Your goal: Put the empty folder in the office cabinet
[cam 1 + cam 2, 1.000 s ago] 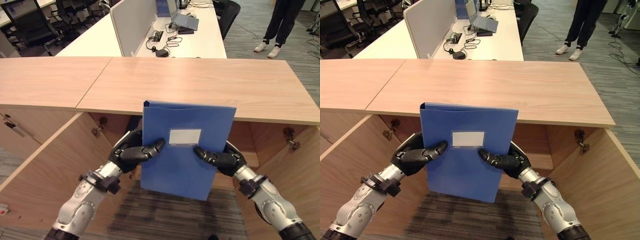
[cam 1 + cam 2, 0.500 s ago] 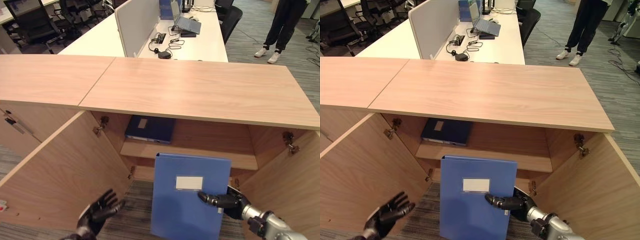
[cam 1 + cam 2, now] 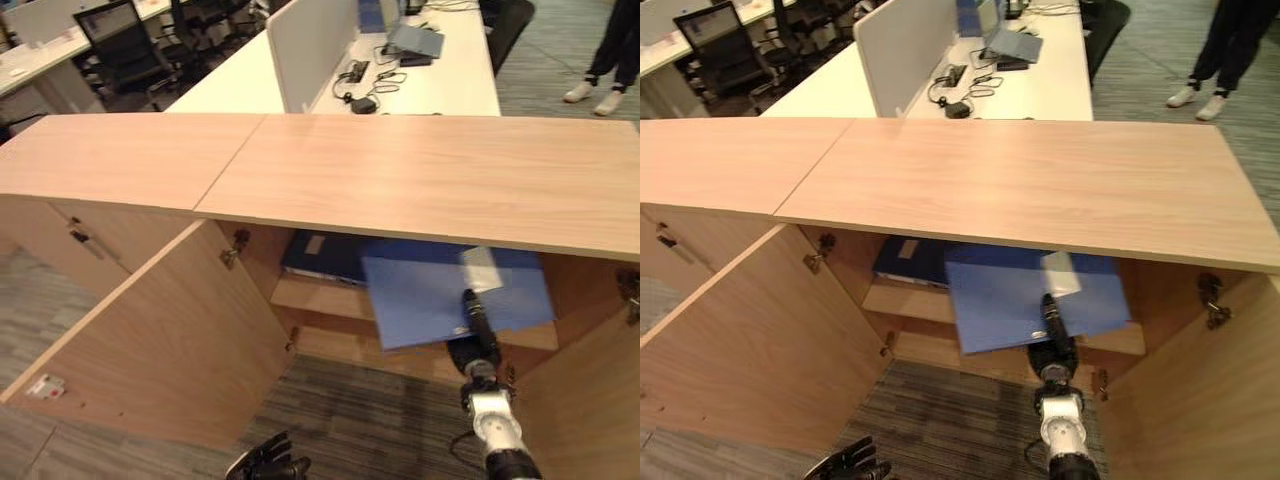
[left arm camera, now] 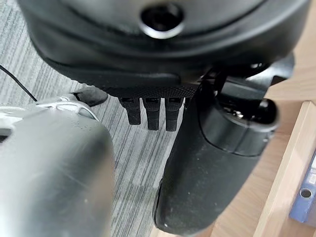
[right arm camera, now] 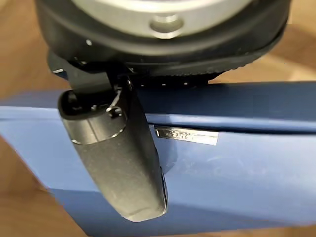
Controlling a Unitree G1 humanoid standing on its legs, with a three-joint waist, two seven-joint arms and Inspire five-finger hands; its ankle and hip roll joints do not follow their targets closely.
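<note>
Blue folder [image 3: 455,300] lying nearly flat, partly inside the open cabinet [image 3: 180,350], resting on the front edge of the shelf [image 3: 320,297] and overhanging it toward the robot. Long axis running roughly along the shelf front, skewed a little; white label [image 3: 480,270] face up near the right back, far side tucked under the cabinet top [image 3: 420,175]. Second, darker folder [image 3: 320,258] already lying on the shelf's left part, its edge under or just beside the blue one; hard to tell which.

Right hand [image 3: 474,335] reaching in from below, thumb [image 5: 118,158] laid across the blue cover; other fingers beneath, gripping it from below. Left hand [image 3: 270,463] hanging low near the floor [image 3: 380,420], off the folder, fingers [image 4: 150,113] spread and holding nothing.

Step in hand, as judged: sliding the folder in onto the shelf. Insertion well along but not finished, with the near edge jutting past the shelf front. Next move likely calls for a push straight back, squaring the folder with the shelf edge, then letting go and drawing clear of the right door.
</note>
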